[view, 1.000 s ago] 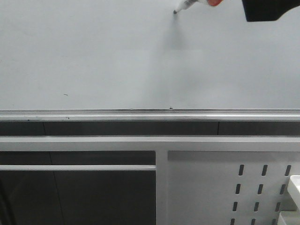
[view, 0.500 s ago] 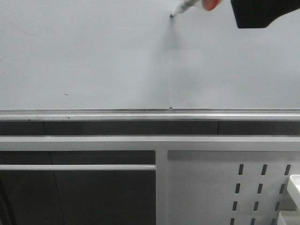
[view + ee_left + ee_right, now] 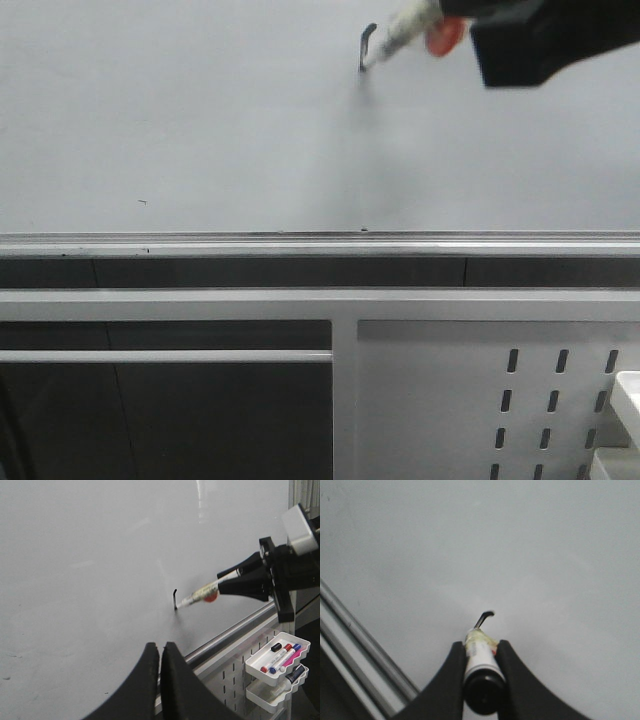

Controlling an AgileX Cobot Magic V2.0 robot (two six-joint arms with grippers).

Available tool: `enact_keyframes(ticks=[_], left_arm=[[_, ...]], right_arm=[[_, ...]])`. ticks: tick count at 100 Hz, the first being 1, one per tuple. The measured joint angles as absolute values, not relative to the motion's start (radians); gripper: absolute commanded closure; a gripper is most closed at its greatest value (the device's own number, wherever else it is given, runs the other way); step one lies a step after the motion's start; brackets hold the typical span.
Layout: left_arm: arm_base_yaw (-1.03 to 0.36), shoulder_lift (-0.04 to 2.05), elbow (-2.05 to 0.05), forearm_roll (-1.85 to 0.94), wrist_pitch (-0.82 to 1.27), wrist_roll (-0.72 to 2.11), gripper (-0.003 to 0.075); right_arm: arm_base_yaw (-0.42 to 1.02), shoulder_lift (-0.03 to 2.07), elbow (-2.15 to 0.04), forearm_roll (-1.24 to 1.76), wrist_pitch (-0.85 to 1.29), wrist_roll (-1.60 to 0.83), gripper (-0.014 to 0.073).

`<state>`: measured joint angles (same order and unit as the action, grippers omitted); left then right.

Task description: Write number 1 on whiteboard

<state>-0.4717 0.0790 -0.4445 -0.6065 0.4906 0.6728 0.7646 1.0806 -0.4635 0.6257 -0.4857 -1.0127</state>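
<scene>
The whiteboard (image 3: 200,120) fills the upper half of the front view, with a silver rail (image 3: 300,245) along its lower edge. A short black stroke with a small hook at its top, the number 1 (image 3: 365,42), is on the board at the upper right; it also shows in the left wrist view (image 3: 175,599) and the right wrist view (image 3: 484,618). My right gripper (image 3: 479,647) is shut on a white marker (image 3: 481,667), whose tip touches the stroke's lower end (image 3: 362,68). My left gripper (image 3: 160,652) is shut and empty, away from the board.
A white perforated metal panel (image 3: 480,400) sits under the rail at the lower right. White trays holding several markers (image 3: 277,657) hang on it, below the right arm (image 3: 280,575). A tiny dark speck (image 3: 141,202) marks the board at the left.
The marker tip has moved down the board and left a short black stroke with a hook at its top. The right gripper has come lower and a little left.
</scene>
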Motion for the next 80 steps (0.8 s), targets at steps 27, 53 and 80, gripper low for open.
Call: enact_keyframes(ticks=[27, 53, 80], left_arm=[[-0.472, 0.079, -0.445, -0.606, 0.48, 0.673, 0.074], [-0.472, 0.079, -0.445, -0.606, 0.48, 0.673, 0.074], [-0.472, 0.079, -0.445, -0.606, 0.48, 0.673, 0.074]], right_arm=[[0.765, 1.23, -0.464, 0.705, -0.437, -1.006, 0.0664], [0.765, 1.236, -0.464, 0.709, -0.437, -1.005, 0.0671], [0.792, 1.114, -0.524, 0.705, -0.246, -1.005, 0.0671]])
